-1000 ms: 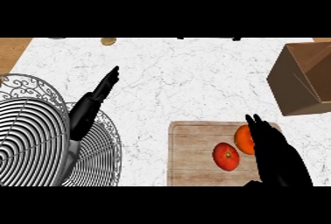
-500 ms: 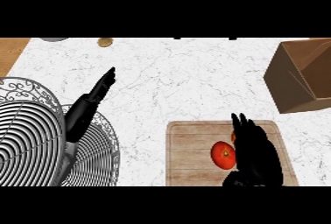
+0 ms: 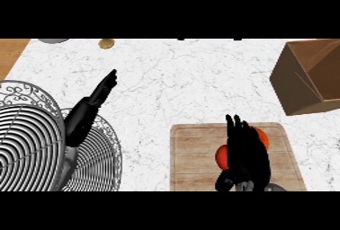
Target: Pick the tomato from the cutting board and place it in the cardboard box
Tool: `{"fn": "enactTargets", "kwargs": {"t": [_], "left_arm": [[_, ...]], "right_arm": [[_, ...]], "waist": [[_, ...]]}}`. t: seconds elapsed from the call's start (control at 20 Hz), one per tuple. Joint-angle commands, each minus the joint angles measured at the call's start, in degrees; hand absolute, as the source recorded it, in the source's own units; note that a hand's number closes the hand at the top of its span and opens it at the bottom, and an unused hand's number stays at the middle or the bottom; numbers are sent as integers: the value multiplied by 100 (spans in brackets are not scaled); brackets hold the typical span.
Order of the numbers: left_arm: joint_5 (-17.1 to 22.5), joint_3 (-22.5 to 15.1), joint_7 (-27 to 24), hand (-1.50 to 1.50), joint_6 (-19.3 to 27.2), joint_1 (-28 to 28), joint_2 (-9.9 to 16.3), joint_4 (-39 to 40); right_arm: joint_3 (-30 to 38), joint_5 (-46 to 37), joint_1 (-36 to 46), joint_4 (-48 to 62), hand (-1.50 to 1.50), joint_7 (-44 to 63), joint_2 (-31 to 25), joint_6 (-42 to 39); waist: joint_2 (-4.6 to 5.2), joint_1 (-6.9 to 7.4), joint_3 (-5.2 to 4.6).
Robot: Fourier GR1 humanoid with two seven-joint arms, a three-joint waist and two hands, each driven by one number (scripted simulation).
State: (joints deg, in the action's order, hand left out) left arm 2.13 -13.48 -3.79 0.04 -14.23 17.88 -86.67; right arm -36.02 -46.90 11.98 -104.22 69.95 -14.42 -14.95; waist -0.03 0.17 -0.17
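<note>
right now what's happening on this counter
The robot's right hand is over the wooden cutting board, covering most of the tomato; a second orange-red fruit shows just beyond the hand. Whether the fingers have closed on the tomato cannot be told from here. The open cardboard box sits apart at the counter's far right with nothing visible in it. The left hand rests open, fingers straight, above a wire basket at the left.
</note>
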Motion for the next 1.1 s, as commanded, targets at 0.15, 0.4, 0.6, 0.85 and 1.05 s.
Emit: {"fn": "enactTargets", "kwargs": {"t": [0.15, 0.4, 0.6, 0.85, 1.05], "left_arm": [[-191, 305, 44, 0, -87, -235, 275, 200], [-134, 566, -79, 0, -213, -189, 396, 285], [-99, 578, -145, 0, -347, 65, 381, 94], [-239, 538, -6, 0, -455, 145, 304, -143], [-258, 558, 78, 0, -534, 331, 271, -392]], "right_arm": [[14, -461, -129, 383, -150, 1030, 522, -501], [218, -719, -216, 406, -150, 1008, 715, -826], [528, -845, -560, 190, -150, 694, 734, -751], [601, -1142, -577, 703, 150, -346, 688, -570], [501, -1605, -498, 684, 150, -691, 593, -616]], "waist": [[1, -49, 11], [-1, -58, 7], [-11, -50, 11], [-1, -5, 17], [-8, 11, 17]]}}
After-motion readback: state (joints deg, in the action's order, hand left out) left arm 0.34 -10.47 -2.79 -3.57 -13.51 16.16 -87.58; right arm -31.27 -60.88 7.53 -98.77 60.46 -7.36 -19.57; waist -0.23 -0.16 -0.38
